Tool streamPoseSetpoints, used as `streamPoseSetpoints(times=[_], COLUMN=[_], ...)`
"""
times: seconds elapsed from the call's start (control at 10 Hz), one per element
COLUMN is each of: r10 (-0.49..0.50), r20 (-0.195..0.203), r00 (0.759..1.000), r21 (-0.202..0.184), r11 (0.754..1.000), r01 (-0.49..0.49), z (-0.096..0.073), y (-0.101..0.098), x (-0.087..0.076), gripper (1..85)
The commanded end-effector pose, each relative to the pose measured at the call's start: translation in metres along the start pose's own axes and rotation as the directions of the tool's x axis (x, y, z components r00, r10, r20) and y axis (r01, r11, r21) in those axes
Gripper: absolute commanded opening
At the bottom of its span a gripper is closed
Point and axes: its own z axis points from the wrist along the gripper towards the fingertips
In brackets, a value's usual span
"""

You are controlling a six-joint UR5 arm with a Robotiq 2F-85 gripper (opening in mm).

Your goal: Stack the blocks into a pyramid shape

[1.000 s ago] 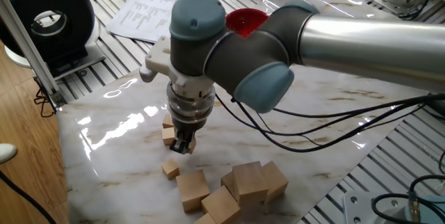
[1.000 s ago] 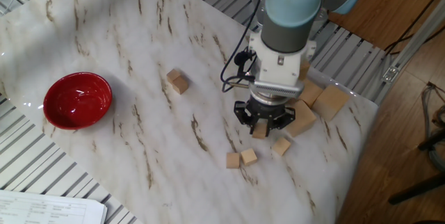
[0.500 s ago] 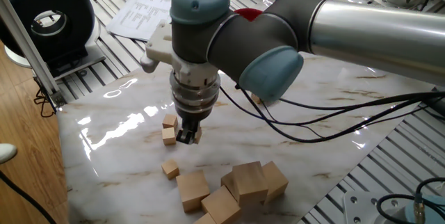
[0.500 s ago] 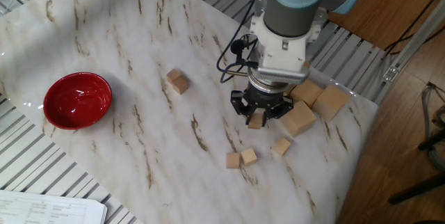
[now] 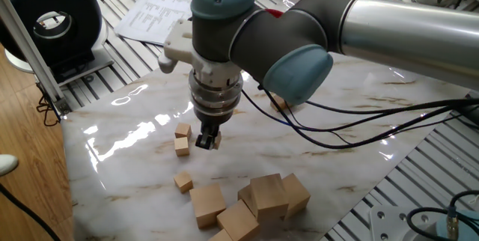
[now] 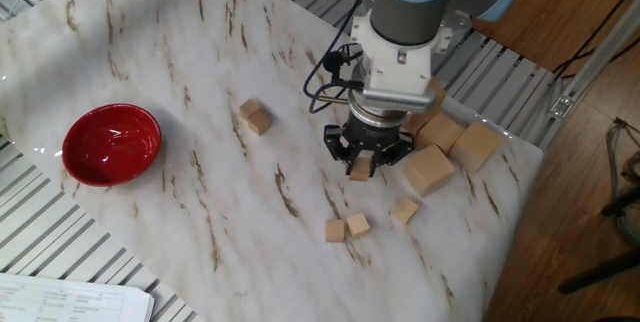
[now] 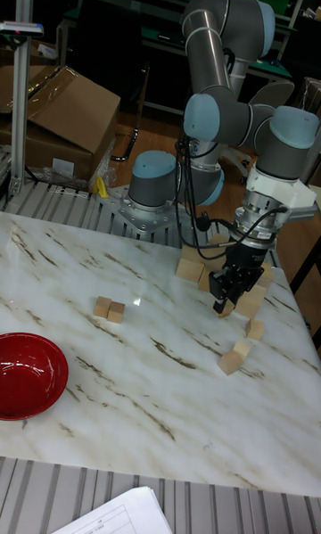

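Tall fixed view, gripper (image 7: pixel 225 300) right of centre pinching a small block (image 6: pixel 359 170) above the marble table (image 6: pixel 200 152), two blocks (image 6: pixel 346 228) lower centre, big cubes (image 6: pixel 430 170) at right.

red bowl (image 5: pixel 271 15) partly out of frame at left, paper (image 6: pixel 70 300) cut off

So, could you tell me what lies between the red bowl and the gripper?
In the other fixed view, two small wooden blocks sit touching between the red bowl and the gripper; otherwise bare marble.
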Motion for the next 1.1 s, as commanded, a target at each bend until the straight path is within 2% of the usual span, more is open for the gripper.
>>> streamPoseSetpoints(times=[0.0,0.2,0.3,0.4,0.6,0.8,1.0], r10=[0.016,0.059,0.069,0.094,0.157,0.219,0.269], r20=[0.001,-0.03,-0.032,-0.022,0.0,0.041,0.079], r00=[1.0,0.998,0.997,0.995,0.988,0.975,0.96], r21=[-0.029,-0.014,-0.016,-0.028,-0.008,-0.012,0.003], r11=[0.999,0.998,0.997,0.995,0.988,0.976,0.963], r01=[-0.016,-0.059,-0.07,-0.095,-0.157,-0.218,-0.27], z=[-0.001,-0.001,-0.001,-0.001,-0.001,-0.001,-0.002], y=[0.004,0.0,0.001,0.004,-0.002,-0.003,-0.01], x=[0.002,0.01,0.01,0.007,0.002,-0.009,-0.017], gripper=[18.3,13.0,12.7,16.3,17.3,18.0,18.7])
